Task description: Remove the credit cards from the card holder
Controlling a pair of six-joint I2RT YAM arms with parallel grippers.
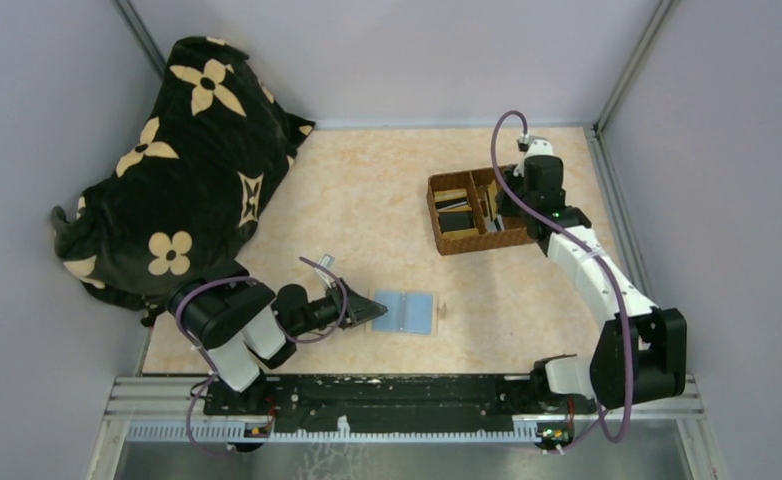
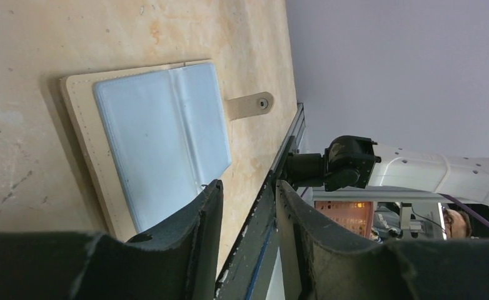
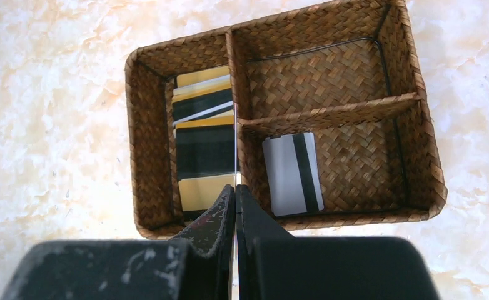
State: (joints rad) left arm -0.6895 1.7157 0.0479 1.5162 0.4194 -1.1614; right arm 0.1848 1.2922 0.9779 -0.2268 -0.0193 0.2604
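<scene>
The card holder (image 1: 405, 312) lies open and flat near the table's front edge, pale blue-grey inner faces up, its snap tab to the right. In the left wrist view the holder (image 2: 161, 137) shows no card on its faces. My left gripper (image 1: 372, 310) is open and empty at the holder's left edge (image 2: 248, 187). My right gripper (image 1: 512, 195) is over the brown woven tray, shut on a credit card (image 3: 236, 150) seen edge-on between its fingers (image 3: 236, 187). Several tan-gold cards (image 3: 204, 144) lie in the tray's left compartment. One grey-white card (image 3: 292, 172) lies in a right compartment.
The woven compartment tray (image 1: 437, 215) stands at the back right of the table; its rim also shows in the right wrist view (image 3: 136, 125). A black blanket with cream flowers (image 1: 187, 150) is heaped at the back left. Grey walls enclose the table.
</scene>
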